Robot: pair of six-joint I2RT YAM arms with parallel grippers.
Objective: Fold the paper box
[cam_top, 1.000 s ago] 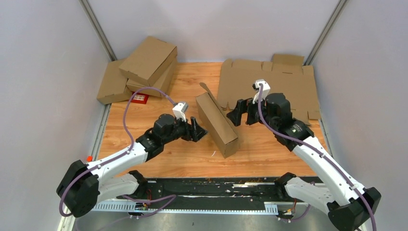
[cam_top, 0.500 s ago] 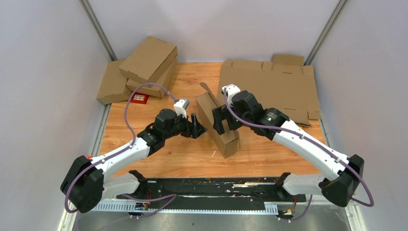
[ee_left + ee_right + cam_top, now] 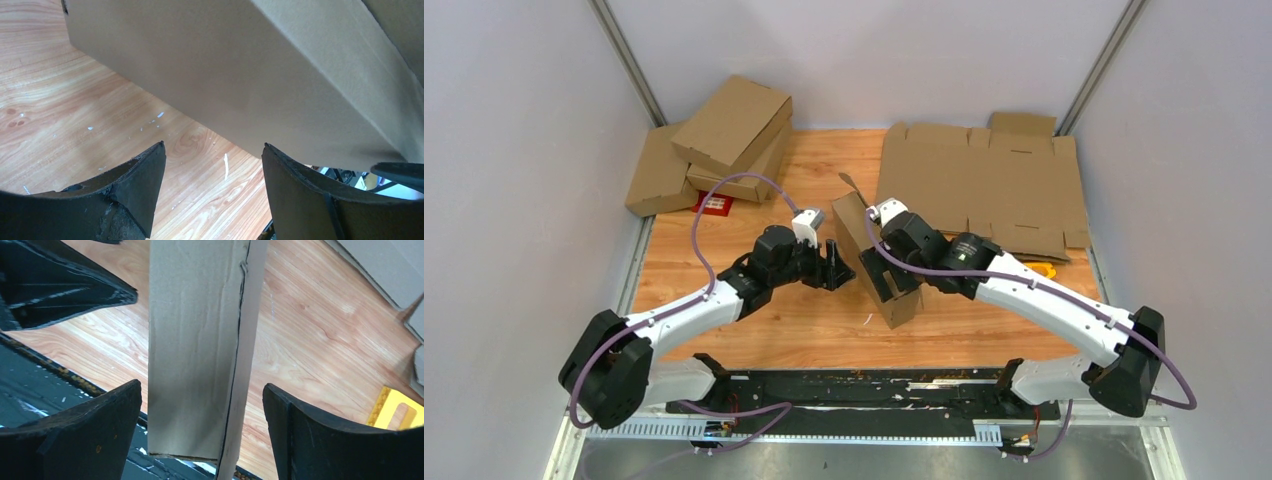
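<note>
The paper box is a folded brown cardboard mailer standing on its long edge mid-table, with a small flap sticking up at its far end. My left gripper is open just off the box's left face, which fills the top of the left wrist view; its jaws hold nothing. My right gripper is open and straddles the box's upper edge from above. In the right wrist view the box's narrow top runs between the fingers, with gaps on both sides.
A large flat cardboard blank lies at the back right. Several folded boxes are stacked at the back left beside a red card. A yellow object lies right of the box. A black rail runs along the near edge.
My right arm has swung left from beside the flat blank and now sits over the box, jaws astride it. My left gripper has edged slightly closer to the box.
</note>
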